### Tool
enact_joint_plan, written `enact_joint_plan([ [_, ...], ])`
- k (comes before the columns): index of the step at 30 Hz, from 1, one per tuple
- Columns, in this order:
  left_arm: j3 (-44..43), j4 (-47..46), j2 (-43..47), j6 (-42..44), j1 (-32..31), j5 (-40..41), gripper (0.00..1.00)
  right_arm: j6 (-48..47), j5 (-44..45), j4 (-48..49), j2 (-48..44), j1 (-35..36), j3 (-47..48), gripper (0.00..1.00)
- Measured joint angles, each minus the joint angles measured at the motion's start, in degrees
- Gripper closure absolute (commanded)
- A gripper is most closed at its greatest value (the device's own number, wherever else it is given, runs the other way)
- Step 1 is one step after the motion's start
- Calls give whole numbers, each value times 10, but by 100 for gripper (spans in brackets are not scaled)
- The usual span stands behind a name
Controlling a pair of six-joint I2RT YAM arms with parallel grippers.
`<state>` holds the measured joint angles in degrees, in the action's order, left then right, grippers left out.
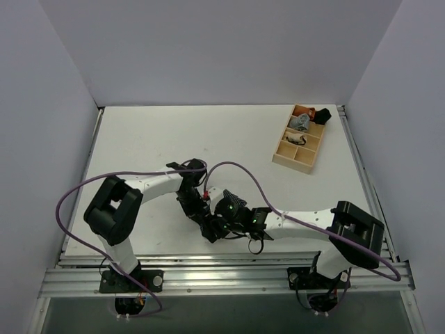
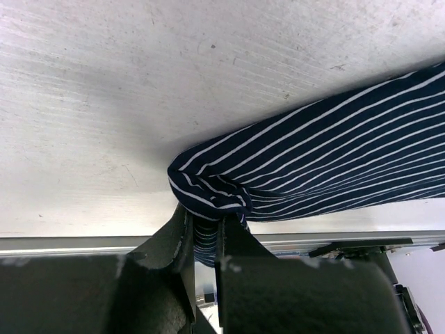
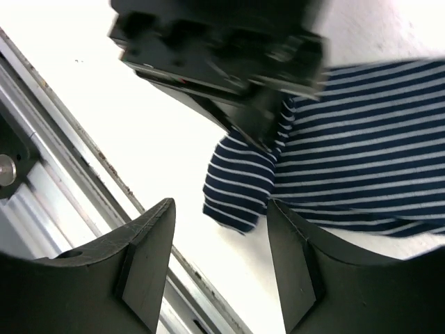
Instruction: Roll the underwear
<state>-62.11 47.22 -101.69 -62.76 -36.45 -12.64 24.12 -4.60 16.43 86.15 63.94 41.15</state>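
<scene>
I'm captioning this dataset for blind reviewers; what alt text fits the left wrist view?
The left claw is pinched shut on the bunched end of the underwear, navy with thin white stripes, which stretches away to the right over the white table. A metal rail runs along the table's edge below.

A: What encloses the scene?
B: Plain pale lilac-grey wall panels [image 1: 208, 49] at nine, twelve and three o'clock.
A: And below?
B: An evenly lit matte white tabletop [image 1: 139, 139]; silver aluminium rails [image 1: 222, 275] at six o'clock.

The underwear [image 2: 334, 153] is dark navy with thin white stripes; the table [image 1: 160, 139] is white.
</scene>
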Motion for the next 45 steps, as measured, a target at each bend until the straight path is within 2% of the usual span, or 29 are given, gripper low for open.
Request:
enact_joint_plan([
  [10,-17,19,-17,0,0,-4,98,-42,92,-22,70,46,59,50],
  [13,-18,23,-20,0,0,-10,98,-53,106,-22,86,51,62,55],
  [14,-18,26,-21,0,0,-13,98,-56,109,-21,92,52,62,69],
  [17,-18,28,-21,0,0,-15,98,-56,111,-20,102,51,61,97],
  [18,-18,28,-21,0,0,-15,95,-53,110,-19,102,50,60,100],
  [21,-16,26,-15,4,0,-15,78,-33,94,17,92,42,34,100],
  [22,-16,25,-13,6,0,-14,64,-25,85,33,87,36,21,100],
  [25,-17,30,-7,17,0,-10,52,7,39,105,77,12,-25,100],
  [28,-20,45,8,23,0,-5,45,40,-16,172,75,-18,-63,100],
  [35,-19,61,43,30,0,29,41,92,-135,275,97,-73,-101,100],
  [45,40,7,115,18,-6,46,36,160,-272,463,171,-134,-148,100],
])
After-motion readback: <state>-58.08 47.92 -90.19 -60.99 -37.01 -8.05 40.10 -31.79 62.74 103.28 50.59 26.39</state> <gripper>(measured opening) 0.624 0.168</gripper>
